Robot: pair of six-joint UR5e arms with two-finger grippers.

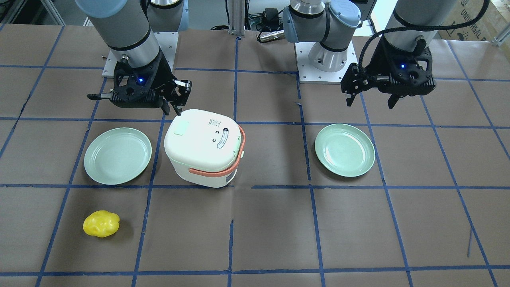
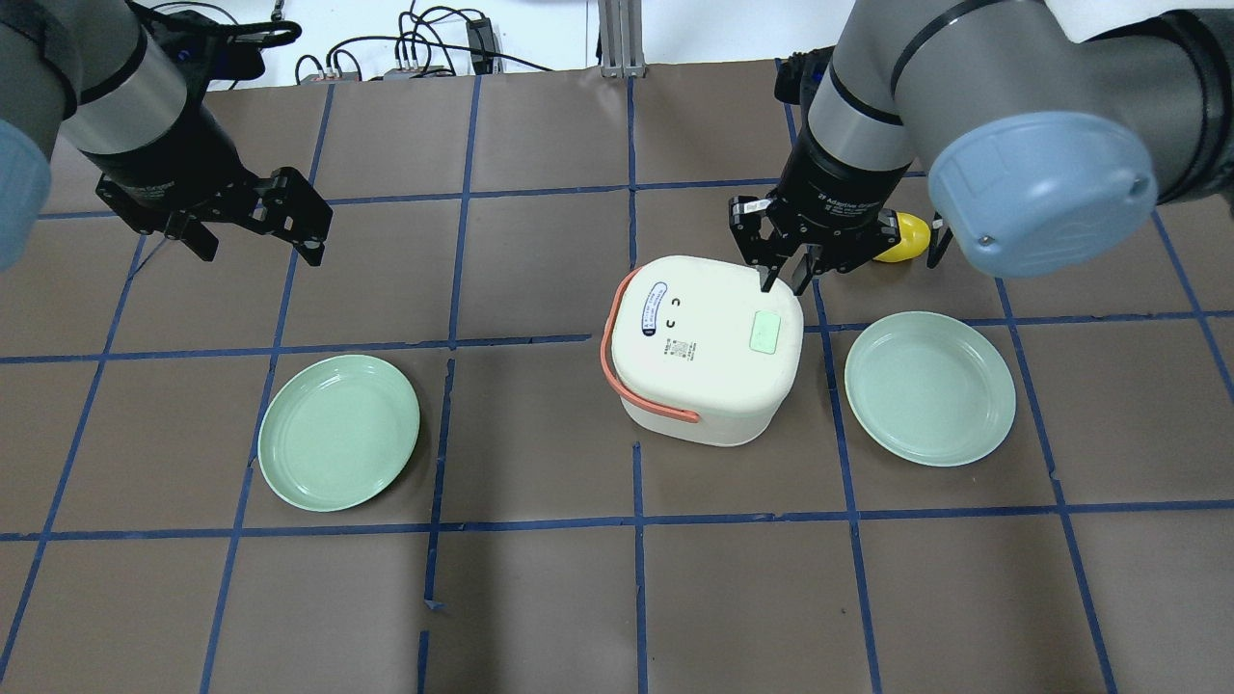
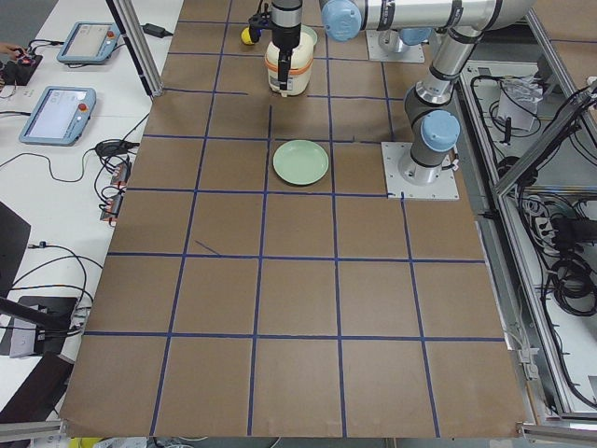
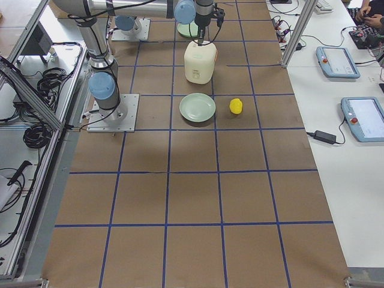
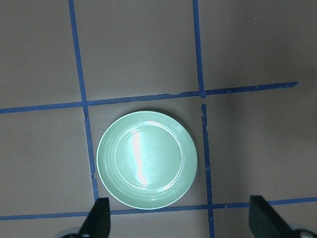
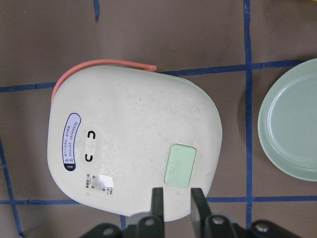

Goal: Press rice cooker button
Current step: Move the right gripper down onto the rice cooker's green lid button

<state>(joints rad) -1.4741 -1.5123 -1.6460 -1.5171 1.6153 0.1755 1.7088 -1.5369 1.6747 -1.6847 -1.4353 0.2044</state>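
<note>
We see a small white rice cooker (image 2: pixel 709 347) standing upright near the middle of a brown table (image 2: pixel 540 598) marked with blue tape lines, its lid closed. A coral handle (image 2: pixel 609 339) wraps one side of the cooker, and a pale green rectangular button (image 2: pixel 768 334) sits on the lid at the opposite side. The right gripper (image 2: pixel 784 281) points down over the lid's edge just beside that button, its fingers only partly closed and grasping nothing; we cannot tell whether they touch the lid. The left gripper (image 2: pixel 258 253) hangs well apart from the cooker on its handle side, fingers spread wide and empty. One pale green plate (image 2: pixel 930 387) lies just beside the cooker on the button side, and another plate (image 2: pixel 338 431) lies farther off on the handle side. A lumpy yellow object (image 1: pixel 101 223) rests near the cooker's button side.
</note>
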